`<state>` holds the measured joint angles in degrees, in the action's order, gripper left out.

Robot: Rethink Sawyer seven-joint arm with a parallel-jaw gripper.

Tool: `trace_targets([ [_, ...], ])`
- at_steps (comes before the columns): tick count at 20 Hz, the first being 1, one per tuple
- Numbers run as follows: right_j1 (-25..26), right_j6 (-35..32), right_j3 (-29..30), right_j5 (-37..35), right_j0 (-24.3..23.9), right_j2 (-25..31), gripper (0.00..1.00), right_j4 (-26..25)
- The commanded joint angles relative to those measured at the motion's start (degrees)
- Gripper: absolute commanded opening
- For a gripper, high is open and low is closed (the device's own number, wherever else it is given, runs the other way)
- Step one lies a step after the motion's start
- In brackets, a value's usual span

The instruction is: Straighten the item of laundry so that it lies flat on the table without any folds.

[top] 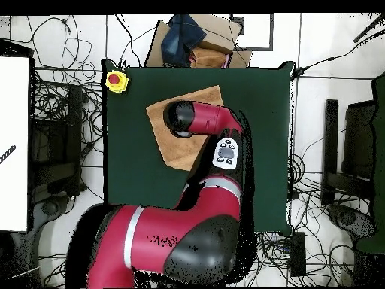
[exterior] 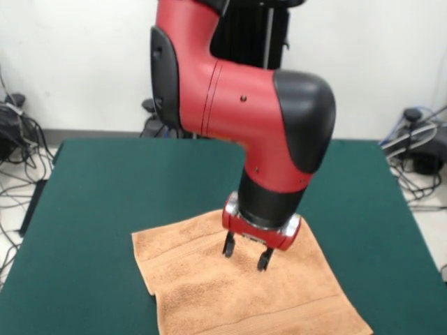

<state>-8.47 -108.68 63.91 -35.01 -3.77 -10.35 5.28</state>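
The towel is peach-orange terry cloth, roughly square, with woven band stripes. It lies spread on the dark green felt-like table, its lower edge running out of the front view. Bare table surrounds the towel on all sides. Above the towel's centre, the gripper points downward, fingers spread apart, holding nothing.
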Motion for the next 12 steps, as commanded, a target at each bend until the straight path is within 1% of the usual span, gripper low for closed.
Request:
trace_targets([
  [1,-2.68,-9.12,9.95,-7.17,1.13,4.75,1.0,2.42],
  [5,-1.6,-7.89,9.75,-8.96,1.41,4.4,1.0,1.23],
  [7,-0.81,-6.33,10.15,-7.67,1.45,4.25,1.0,-0.3],
  [9,-0.3,-5.2,11.71,-4.01,1.16,4.67,1.0,-1.52],
  [12,0.38,-6.06,14.06,1.47,1.31,4.74,1.0,-2.4],
])
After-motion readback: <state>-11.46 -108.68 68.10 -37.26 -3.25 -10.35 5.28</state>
